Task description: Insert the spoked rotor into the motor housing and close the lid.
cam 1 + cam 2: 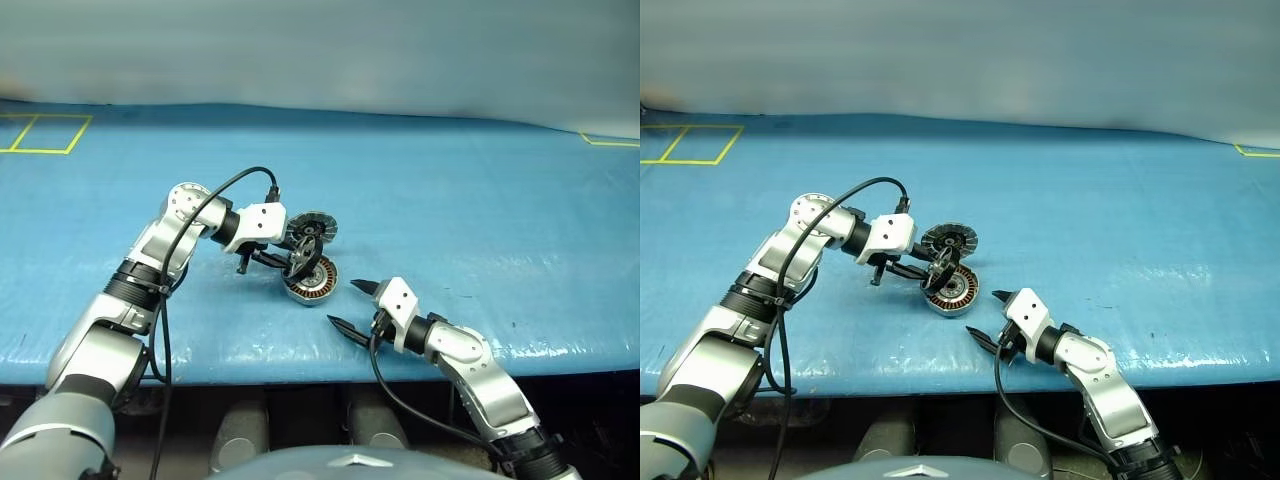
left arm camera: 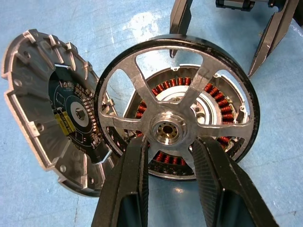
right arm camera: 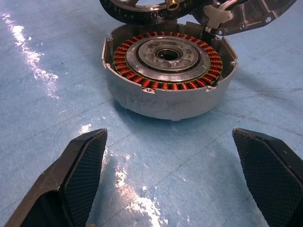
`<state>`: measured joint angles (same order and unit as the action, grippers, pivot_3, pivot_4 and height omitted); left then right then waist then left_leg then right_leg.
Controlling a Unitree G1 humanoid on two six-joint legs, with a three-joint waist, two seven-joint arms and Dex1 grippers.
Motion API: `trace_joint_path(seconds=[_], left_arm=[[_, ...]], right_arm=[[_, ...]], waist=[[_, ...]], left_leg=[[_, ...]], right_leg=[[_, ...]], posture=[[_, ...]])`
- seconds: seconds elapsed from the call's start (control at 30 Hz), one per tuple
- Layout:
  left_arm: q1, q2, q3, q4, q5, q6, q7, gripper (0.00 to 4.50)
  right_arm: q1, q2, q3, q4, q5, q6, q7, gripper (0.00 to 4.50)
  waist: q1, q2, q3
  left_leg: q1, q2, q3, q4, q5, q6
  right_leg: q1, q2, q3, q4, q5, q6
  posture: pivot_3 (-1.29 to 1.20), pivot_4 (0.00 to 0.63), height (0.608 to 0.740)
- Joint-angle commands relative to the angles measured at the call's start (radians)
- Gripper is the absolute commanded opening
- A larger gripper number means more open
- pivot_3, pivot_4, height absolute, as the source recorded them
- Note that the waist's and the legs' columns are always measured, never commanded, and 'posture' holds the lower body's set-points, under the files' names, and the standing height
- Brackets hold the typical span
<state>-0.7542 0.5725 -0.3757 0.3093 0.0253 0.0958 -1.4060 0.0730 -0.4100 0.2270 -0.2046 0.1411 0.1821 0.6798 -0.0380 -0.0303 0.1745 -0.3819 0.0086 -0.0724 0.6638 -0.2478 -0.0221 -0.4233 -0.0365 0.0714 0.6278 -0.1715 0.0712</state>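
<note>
Right gripper (image 1: 352, 304) sits nearest the camera, close to the front edge of the blue table (image 1: 480, 200), jaws spread wide and holding nothing; its two black fingers (image 3: 83, 177) point at the motor housing (image 3: 168, 78) across a bare strip of blue surface. The housing rests flat on the table, copper windings and central bearing exposed, its rim free on the side facing the right gripper. Left gripper (image 2: 168, 163) reaches in from the robot's left and is clamped on the spoked rotor (image 2: 175, 101), one finger either side of the hub. The rotor is held tilted on edge above the housing, its lower rim close over the housing's mouth, not seated; whether the two touch is unclear. The lid (image 2: 49, 101) stands open, raised at the housing's far side, ribbed dark inner face with a circuit board showing in the left wrist view. Open table lies wide to the right and behind the parts. Yellow tape lines (image 1: 40, 135) mark the far left corner, well apart from the work.
</note>
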Motion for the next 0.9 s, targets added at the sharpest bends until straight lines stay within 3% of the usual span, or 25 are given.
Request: trace_joint_path(seconds=[0.03, 0.37, 0.6, 0.9], left_arm=[[-0.011, 0.007, 0.002, -0.014, 0.001, -0.025, -0.004, 1.04], [-0.012, 0.009, -0.008, 0.003, 0.01, -0.039, -0.004, 1.04], [-0.013, -0.004, 0.007, 0.009, 0.007, -0.075, 0.041, 3.26], [-0.003, -0.009, 0.032, -0.033, -0.044, -0.051, 0.045, 3.26]], right_arm=[[-0.009, 0.007, -0.004, -0.011, 0.003, -0.023, 0.0, 4.5], [-0.016, 0.006, -0.002, -0.01, 0.0, -0.026, 0.0, 4.5], [-0.015, 0.004, -0.001, -0.01, -0.008, -0.026, 0.002, 4.5], [-0.017, 0.004, -0.007, -0.007, -0.011, -0.025, 0.001, 4.5]], waist=[[0.0, 0.0, 0.0], [0.0, 0.0, 0.0], [0.0, 0.0, 0.0], [0.0, 0.0, 0.0]], left_leg=[[0.0, 0.0, 0.0, 0.0, 0.0, 0.0], [0.0, 0.0, 0.0, 0.0, 0.0, 0.0], [0.0, 0.0, 0.0, 0.0, 0.0, 0.0], [0.0, 0.0, 0.0, 0.0, 0.0, 0.0]], right_leg=[[0.0, 0.0, 0.0, 0.0, 0.0, 0.0], [0.0, 0.0, 0.0, 0.0, 0.0, 0.0], [0.0, 0.0, 0.0, 0.0, 0.0, 0.0], [0.0, 0.0, 0.0, 0.0, 0.0, 0.0]], posture=[[0.0, 0.15, 0.74], [0.0, 0.15, 0.74], [0.0, 0.15, 0.74], [0.0, 0.15, 0.74]])
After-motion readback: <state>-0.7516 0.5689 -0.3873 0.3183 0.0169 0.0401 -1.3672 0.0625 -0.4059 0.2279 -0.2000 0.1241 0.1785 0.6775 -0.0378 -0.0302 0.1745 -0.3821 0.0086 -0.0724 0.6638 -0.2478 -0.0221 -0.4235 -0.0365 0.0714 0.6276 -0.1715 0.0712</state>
